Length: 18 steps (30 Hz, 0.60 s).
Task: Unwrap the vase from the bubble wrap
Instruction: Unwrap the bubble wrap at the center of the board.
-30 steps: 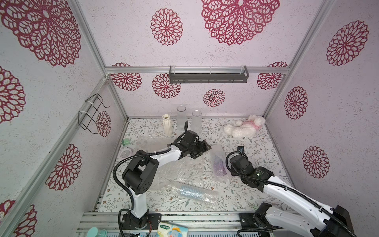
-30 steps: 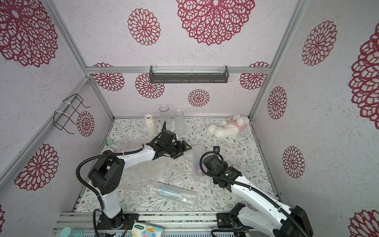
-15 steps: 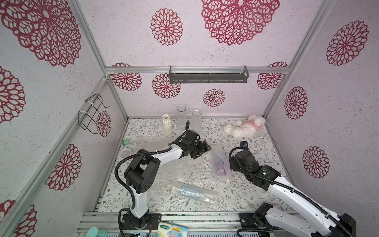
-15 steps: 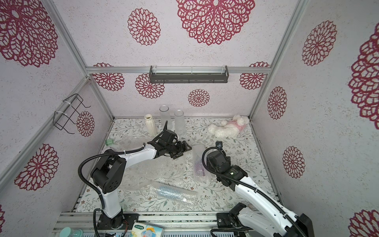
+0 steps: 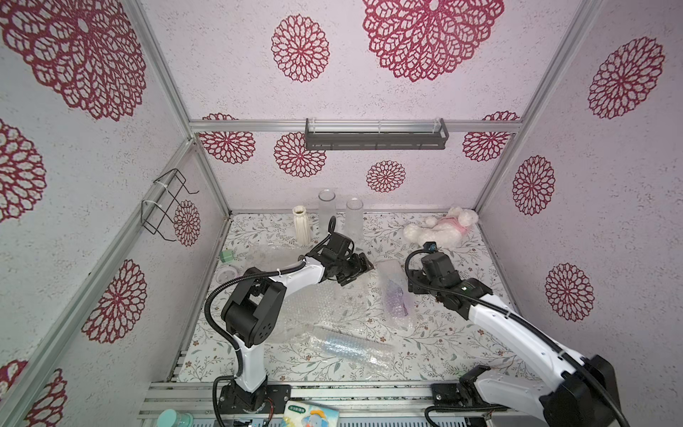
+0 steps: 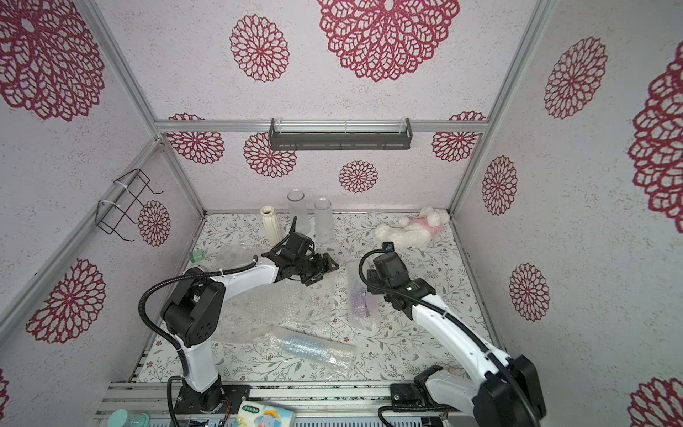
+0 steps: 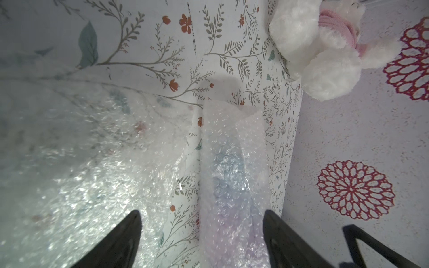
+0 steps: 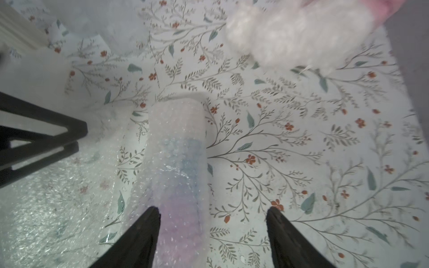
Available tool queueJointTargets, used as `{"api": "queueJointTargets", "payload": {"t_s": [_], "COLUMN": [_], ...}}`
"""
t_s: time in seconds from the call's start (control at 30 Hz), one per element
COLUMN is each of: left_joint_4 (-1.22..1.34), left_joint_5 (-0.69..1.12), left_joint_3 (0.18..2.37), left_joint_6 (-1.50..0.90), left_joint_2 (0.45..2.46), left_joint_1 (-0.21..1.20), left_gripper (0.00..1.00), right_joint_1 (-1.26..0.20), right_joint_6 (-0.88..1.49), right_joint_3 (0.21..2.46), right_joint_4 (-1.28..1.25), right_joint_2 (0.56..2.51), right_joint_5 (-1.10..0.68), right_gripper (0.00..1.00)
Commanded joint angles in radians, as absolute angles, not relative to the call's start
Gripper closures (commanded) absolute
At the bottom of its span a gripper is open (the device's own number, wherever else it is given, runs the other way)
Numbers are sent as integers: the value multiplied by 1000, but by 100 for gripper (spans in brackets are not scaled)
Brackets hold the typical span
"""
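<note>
The vase, purple and blue, lies wrapped in bubble wrap mid-table, its length running front to back. My left gripper hangs open just left of its far end. In the left wrist view the wrapped vase runs up between the spread fingers of the left gripper. My right gripper hovers at the roll's right side. In the right wrist view the right gripper is open, with one finger over the wrapped vase and nothing pinched.
A loose flat sheet of bubble wrap lies left of the vase. A second wrapped bluish roll lies near the front. A ribbed cream vase and two clear glass cylinders stand at the back. A white plush toy lies back right.
My right gripper has gone from shut to open, and its wrist has shifted slightly toward the back. The left arm has hardly moved.
</note>
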State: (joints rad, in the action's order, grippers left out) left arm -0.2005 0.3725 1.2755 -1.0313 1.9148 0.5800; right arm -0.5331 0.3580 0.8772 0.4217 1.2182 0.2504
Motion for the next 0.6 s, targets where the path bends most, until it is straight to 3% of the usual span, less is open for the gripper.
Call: {"api": "queueJointTargets", "payload": {"t_s": [0.0,0.23,0.57], "left_joint_4": [-183,-171,-161], "left_joint_5": [382,388,403], "left_joint_3": [1258,1259,1291], "left_joint_6": [-1026,-1027,-1035], "left_joint_2": [1885,1894,1925], "left_joint_1": [559,553,552], "left_gripper": [16,16,16], "right_joint_1": [-537,-551,-502], "right_joint_6": [331,342,372], "right_joint_3": [905,933,856], "right_joint_4": [346,278,292], "right_joint_2": [1289,1431,1378], "right_joint_5": [150,107,192], "right_gripper": [26,27,29]}}
